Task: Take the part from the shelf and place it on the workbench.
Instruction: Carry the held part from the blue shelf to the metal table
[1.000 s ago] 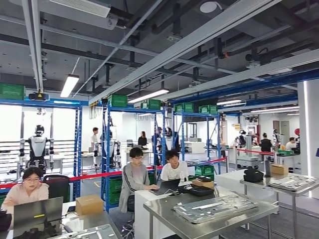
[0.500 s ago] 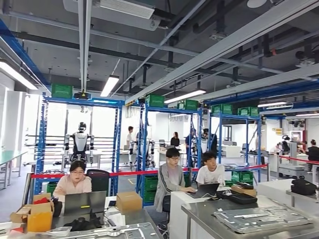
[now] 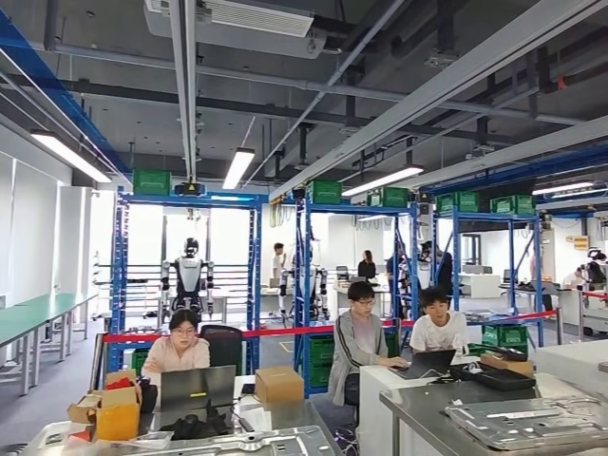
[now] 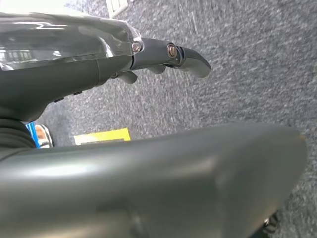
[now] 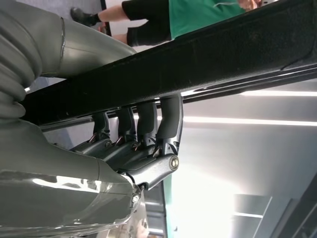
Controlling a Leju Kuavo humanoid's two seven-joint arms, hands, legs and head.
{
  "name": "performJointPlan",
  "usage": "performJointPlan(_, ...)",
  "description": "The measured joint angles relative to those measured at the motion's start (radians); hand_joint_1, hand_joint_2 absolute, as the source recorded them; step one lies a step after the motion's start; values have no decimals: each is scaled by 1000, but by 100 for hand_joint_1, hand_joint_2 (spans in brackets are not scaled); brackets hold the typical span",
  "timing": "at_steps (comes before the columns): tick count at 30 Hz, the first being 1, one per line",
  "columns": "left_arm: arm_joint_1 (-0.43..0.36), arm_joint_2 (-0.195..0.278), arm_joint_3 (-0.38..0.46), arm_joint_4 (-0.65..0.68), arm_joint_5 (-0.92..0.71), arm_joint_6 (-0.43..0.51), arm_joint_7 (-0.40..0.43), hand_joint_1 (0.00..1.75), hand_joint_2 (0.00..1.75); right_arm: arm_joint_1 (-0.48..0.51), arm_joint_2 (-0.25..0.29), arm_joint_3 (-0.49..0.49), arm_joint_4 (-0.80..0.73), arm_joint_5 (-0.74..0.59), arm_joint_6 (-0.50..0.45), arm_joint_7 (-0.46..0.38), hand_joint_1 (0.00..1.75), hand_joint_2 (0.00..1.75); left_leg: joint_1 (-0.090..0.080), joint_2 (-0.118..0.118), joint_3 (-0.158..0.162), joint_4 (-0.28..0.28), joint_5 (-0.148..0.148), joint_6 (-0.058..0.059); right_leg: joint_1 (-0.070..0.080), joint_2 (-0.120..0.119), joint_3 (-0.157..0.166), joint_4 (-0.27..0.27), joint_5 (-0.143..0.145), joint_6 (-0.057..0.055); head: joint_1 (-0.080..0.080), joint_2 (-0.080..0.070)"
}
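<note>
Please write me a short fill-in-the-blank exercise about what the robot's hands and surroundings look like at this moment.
1. The right hand grips a long ____ bar.
2. The left hand hangs over grey ____.
3. The shelving racks have frames painted ____.
4. The crates on top of the racks are ____.

Missing words: black; carpet; blue; green

— Lighting in the head view?
— Bright and even. Ceiling strip lights (image 3: 238, 167) supply most of it; the windows (image 3: 147, 237) at the back are blown out to white. Straight lines bow near the frame edges.
— Sharpness?
— Slightly soft throughout; distant detail is smeared.
— Wrist views?
— The left hand (image 4: 149, 54) is blurred at close range and carries glare on its glossy cover. The right hand (image 5: 142, 144) is backlit, with white glare behind it.
</note>
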State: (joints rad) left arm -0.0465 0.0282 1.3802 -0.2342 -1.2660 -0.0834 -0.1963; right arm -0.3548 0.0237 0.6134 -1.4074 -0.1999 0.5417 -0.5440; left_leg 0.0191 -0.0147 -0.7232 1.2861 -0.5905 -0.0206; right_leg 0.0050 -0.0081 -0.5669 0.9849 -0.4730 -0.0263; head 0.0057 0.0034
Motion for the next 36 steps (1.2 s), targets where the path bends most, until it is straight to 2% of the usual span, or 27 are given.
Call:
performJointPlan(1, 1, 0, 0, 0, 0, 0, 0, 0, 175, 1, 0, 0, 0, 0, 0, 0, 175, 175, 7, 3, 15, -28, 24, -9, -5, -3, 1, 2, -3, 5, 0, 0)
performJointPlan(3, 1, 0, 0, 0, 0, -1, -2, 0, 175, 1, 0, 0, 0, 0, 0, 0, 175, 175, 19, 13, 81, -154, 85, -28, -12, -6, 2, 12, -12, 21, 0, 0)
performJointPlan(4, 0, 1, 0, 0, 0, -1, -3, 0, 175, 1, 0, 0, 0, 0, 0, 0, 175, 175, 21, 16, 108, -206, 101, -28, -12, -7, 0, 20, -18, 29, 0, 0)
performJointPlan(6, -2, 1, 0, 0, 0, -1, -4, 0, 175, 1, 0, 0, 0, 0, 0, 0, 175, 175, 19, 17, 127, -245, 101, -15, -11, -7, -2, 29, -23, 43, -1, 0)
performJointPlan(8, 0, 1, 0, 0, 0, -1, -5, 0, 175, 1, 0, 0, 0, 0, 0, 0, 175, 175, 14, 15, 127, -245, 100, 9, -15, -8, 1, 28, -25, 52, -2, 0)
performJointPlan(10, 0, 2, 0, 0, 0, -1, -5, 0, 175, 1, 0, -1, -1, -1, 0, 0, 175, 175, 11, 14, 130, -247, 101, 24, -19, -6, -8, 57, -47, 59, -2, 0)
performJointPlan(11, 0, 2, 0, 0, 0, -1, -5, 0, 175, 1, 0, -1, -1, -1, 0, 0, 175, 175, 11, 13, 131, -248, 101, 30, -20, -4, -28, 100, -72, 61, -2, 0)
performJointPlan(13, -1, 2, 0, 0, 0, 0, -6, 0, 175, 3, 0, -2, -1, -1, 0, 0, 175, 175, 5, 12, 132, -248, 99, 38, -19, -2, -96, 237, -130, 61, -2, 0)
performJointPlan(14, -1, 3, 0, 0, 0, 0, -6, 0, 175, 6, 0, -2, 0, -1, 0, 0, 175, 175, 2, 11, 133, -247, 98, 41, -19, -2, -128, 294, -146, 59, -2, 0)
performJointPlan(15, -1, 3, 0, 0, 0, 0, -6, 0, 175, 8, 0, -2, 1, -1, 0, 0, 175, 175, -3, 10, 134, -247, 96, 43, -17, -1, -147, 321, -143, 55, -2, 0)
performJointPlan(16, -1, 3, 0, 0, 0, 0, -6, 0, 175, 9, 0, -2, 2, -1, 0, 0, 175, 175, -7, 7, 137, -247, 95, 46, -14, 0, -147, 307, -119, 48, -2, 0)
performJointPlan(18, -1, 2, 0, 0, 0, 0, -6, 0, 175, 10, 0, -3, 2, -2, 0, 0, 175, 175, -11, 3, 143, -248, 91, 49, -1, 6, -100, 182, -42, 25, -2, 0)
performJointPlan(19, -2, 1, 0, 0, 0, 0, -6, 0, 175, 9, 0, -4, 2, -2, 0, 0, 175, 175, -12, 0, 145, -249, 89, 49, 5, 9, -73, 118, -13, 12, -2, 0)
performJointPlan(20, -2, -1, 0, 0, -1, 0, -6, 0, 175, 9, 0, -5, 2, -2, 0, 0, 175, 175, -11, -1, 145, -250, 88, 47, 12, 11, -53, 71, 2, 3, -2, 0)
performJointPlan(21, -1, -2, 0, 0, -1, 0, -6, 0, 175, 9, 0, -7, 2, -2, 0, 0, 175, 175, -9, -2, 145, -251, 87, 45, 16, 13, -43, 48, 4, -4, -2, 0)
performJointPlan(22, 0, -3, 0, 0, -1, 0, -6, 0, 175, 9, 0, -8, 2, -2, 0, 0, 175, 175, -8, -2, 145, -254, 87, 41, 18, 12, -40, 42, 2, -5, -2, 0)
performJointPlan(24, 0, -2, 0, 0, -2, 0, -6, 0, 175, 9, 2, -11, 1, -3, 0, -1, 175, 175, -8, -1, 150, -258, 83, 32, 14, 11, -27, 21, 5, -4, -2, 0)
performJointPlan(26, -1, 0, 0, 0, -2, 0, -6, 0, 175, 8, 7, -12, -1, -4, 0, -2, 175, 175, -10, 1, 132, -213, 52, 25, 5, 7, -12, -2, 10, -2, -2, 0)
performJointPlan(28, -2, 4, 0, 0, -3, 0, -6, 0, 175, 8, 10, -12, -1, -4, 1, -3, 175, 175, -5, 3, 72, -97, 0, 17, 2, 3, -4, -8, 9, -1, -1, 0)
performJointPlan(29, -1, 6, 0, 0, -3, 1, -6, 0, 175, 10, 11, -12, 0, -5, 1, -3, 175, 175, -1, 3, 39, -39, -17, 12, 2, 3, -2, -8, 6, 0, -1, 0)
performJointPlan(30, 1, 7, 0, 0, -3, 0, -6, 0, 175, 12, 11, -12, 2, -5, 1, -3, 175, 175, 2, 4, 18, -8, -17, 7, 0, 3, 1, -7, 3, 2, -1, 0)
performJointPlan(31, 2, 7, 0, 0, -4, 0, -6, 0, 175, 13, 11, -12, 3, -5, 1, -3, 175, 175, 7, 5, 16, -13, 2, 1, -2, 3, 6, -7, -2, 6, -1, 0)
performJointPlan(32, 3, 8, 0, 0, -4, 0, -6, 0, 175, 14, 11, -12, 4, -5, 1, -3, 175, 175, 12, 6, 32, -56, 38, -5, -6, 3, 11, -4, -7, 11, -1, 0)
performJointPlan(33, 4, 8, 0, 0, -5, 0, -6, 0, 175, 14, 11, -12, 4, -5, 1, -3, 175, 175, 17, 8, 59, -121, 77, -12, -9, 3, 17, 0, -15, 18, -1, 0)
performJointPlan(34, 3, 8, 0, 0, -5, 0, -6, 0, 175, 13, 11, -13, 4, -5, 1, -3, 175, 175, 18, 9, 88, -181, 103, -18, -11, 4, 20, 7, -23, 27, -1, 0)
performJointPlan(35, 2, 7, 0, 0, -5, 0, -6, 0, 175, 12, 11, -13, 4, -5, 1, -3, 175, 175, 19, 10, 109, -223, 116, -21, -11, 4, 22, 14, -30, 34, -1, 0)
performJointPlan(36, 1, 7, 0, 0, -6, 0, -6, 0, 175, 12, 11, -13, 5, -5, 1, -3, 175, 175, 17, 11, 120, -243, 117, -23, -10, 5, 22, 19, -35, 39, -1, 0)
